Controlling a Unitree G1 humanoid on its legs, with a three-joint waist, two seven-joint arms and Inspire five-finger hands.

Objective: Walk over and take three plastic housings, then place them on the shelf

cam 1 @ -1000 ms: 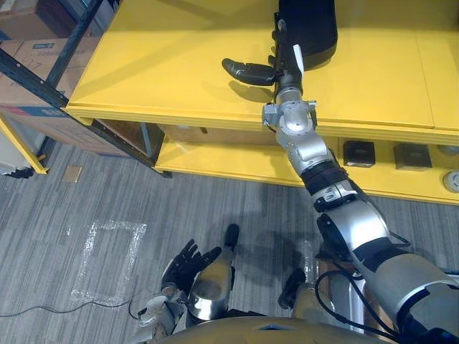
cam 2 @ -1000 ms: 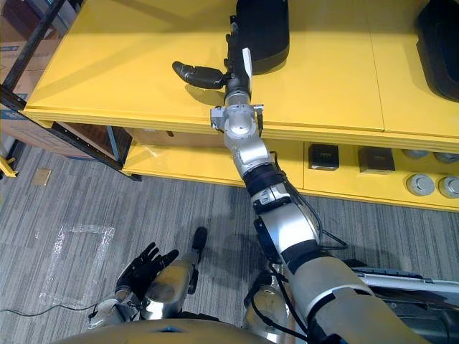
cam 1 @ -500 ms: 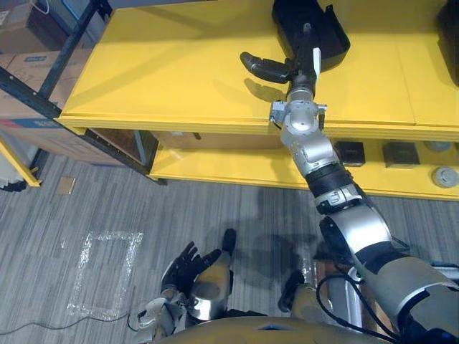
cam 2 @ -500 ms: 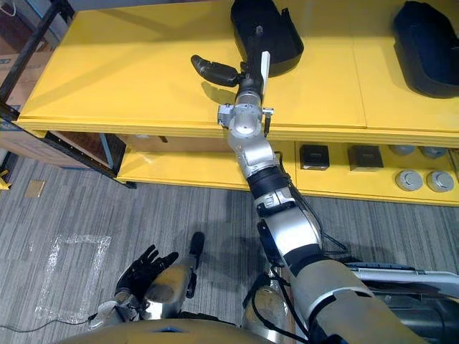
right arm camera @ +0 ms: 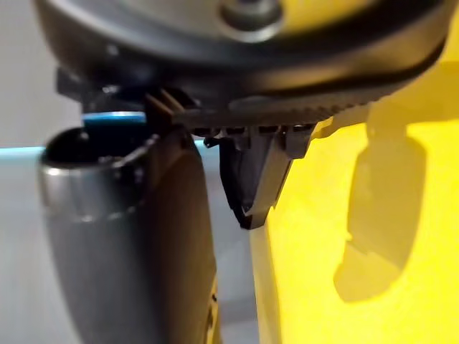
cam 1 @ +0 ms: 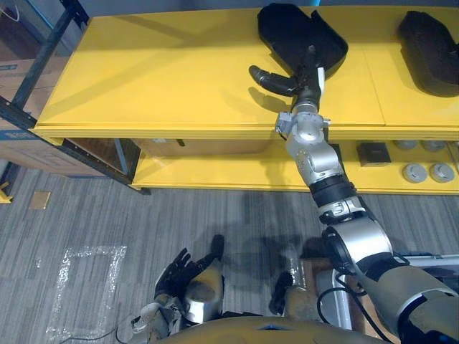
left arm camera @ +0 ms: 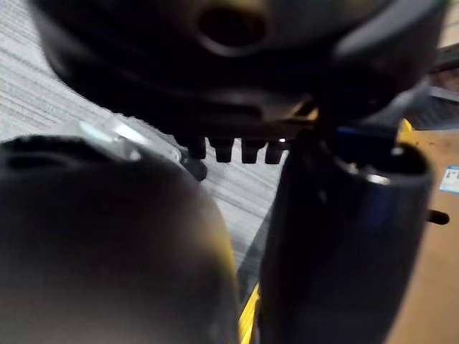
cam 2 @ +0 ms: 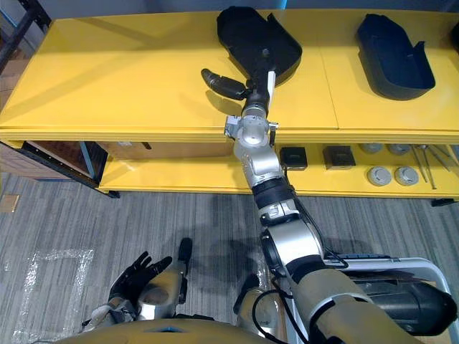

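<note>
The right hand [cam 1: 307, 77] is reaching over the yellow shelf [cam 1: 143, 72], thumb spread wide, fingers lying straight on the near edge of a black housing [cam 1: 297, 32] and gripping nothing. A second housing [cam 2: 393, 54] is sitting further right on the shelf. The left hand [cam 1: 178, 271] is hanging low, fingers relaxed.

Left housing [cam 2: 254, 39], right housing [cam 2: 394, 54], atop shelf [cam 2: 107, 72]

I see the yellow shelf [cam 2: 107, 79] across the frame's top; one black housing [cam 2: 251, 36] lies top centre, a second housing [cam 2: 394, 57] upper right.
</note>
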